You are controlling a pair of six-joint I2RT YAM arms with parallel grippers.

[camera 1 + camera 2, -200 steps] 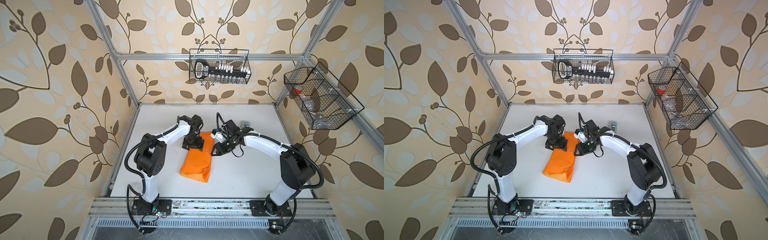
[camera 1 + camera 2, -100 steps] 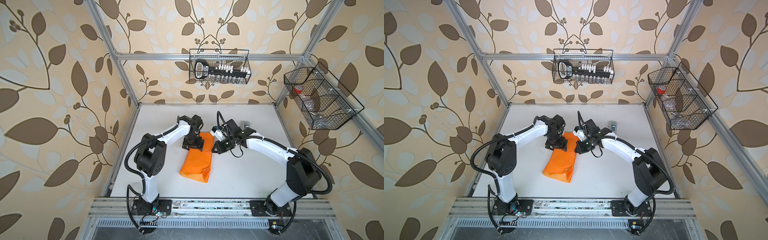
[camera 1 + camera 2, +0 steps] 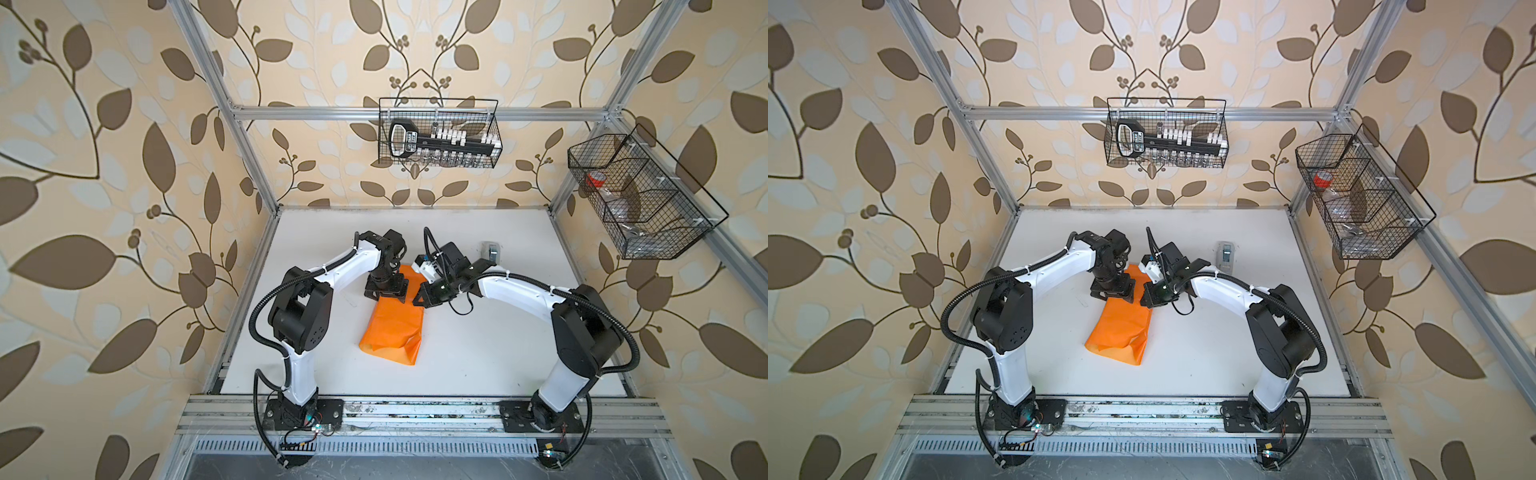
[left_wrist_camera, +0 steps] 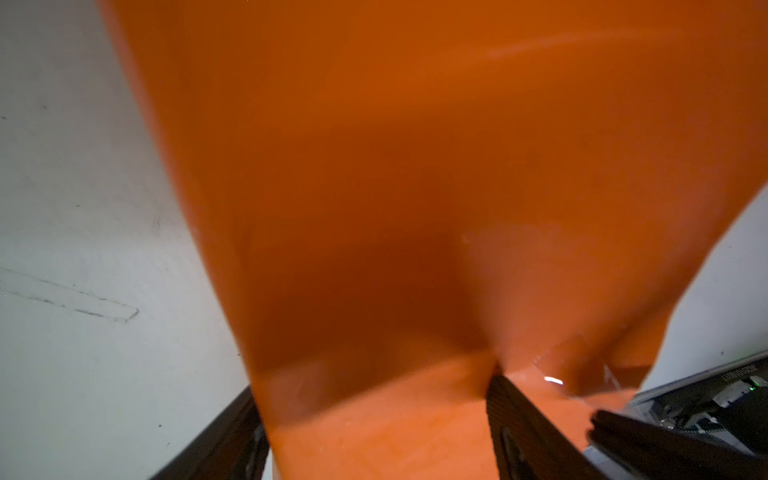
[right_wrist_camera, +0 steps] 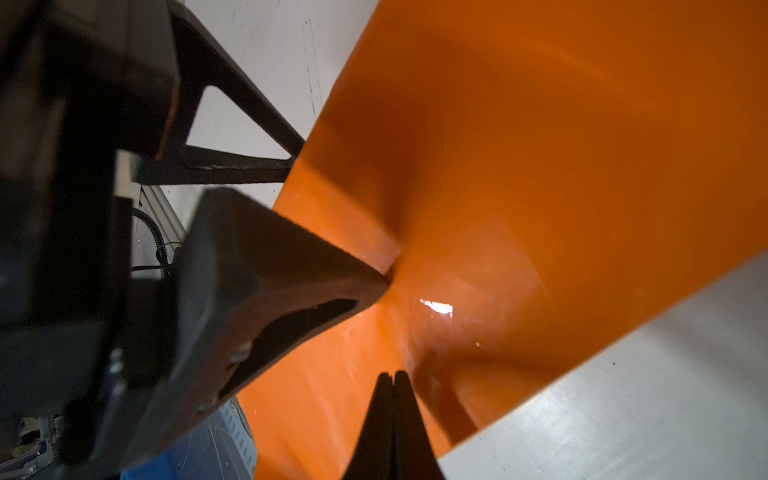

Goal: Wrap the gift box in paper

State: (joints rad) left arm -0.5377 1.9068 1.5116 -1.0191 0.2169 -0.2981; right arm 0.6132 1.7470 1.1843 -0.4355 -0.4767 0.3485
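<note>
The orange paper (image 3: 395, 332) (image 3: 1121, 332) lies folded into a long strip on the white table, and the gift box is hidden under its far end. My left gripper (image 3: 386, 293) (image 3: 1113, 293) (image 4: 372, 382) stands over that end with its jaws wide. One finger (image 4: 519, 415) sits on each side of a flat, box-shaped orange bulge and presses into the paper (image 4: 415, 166). My right gripper (image 3: 417, 301) (image 3: 1144, 301) (image 5: 392, 374) is shut with nothing between its fingers. Its tips rest at the paper (image 5: 540, 166) right beside the left gripper.
A small grey-white tape dispenser (image 3: 491, 250) (image 3: 1226, 254) stands behind the right arm. Wire baskets hang on the back wall (image 3: 440, 137) and the right wall (image 3: 640, 199). Bare white table (image 3: 478, 353) lies around the paper strip.
My right gripper has gone from partly open to shut and has moved slightly in toward the paper. The left gripper and the paper strip have stayed in place.
</note>
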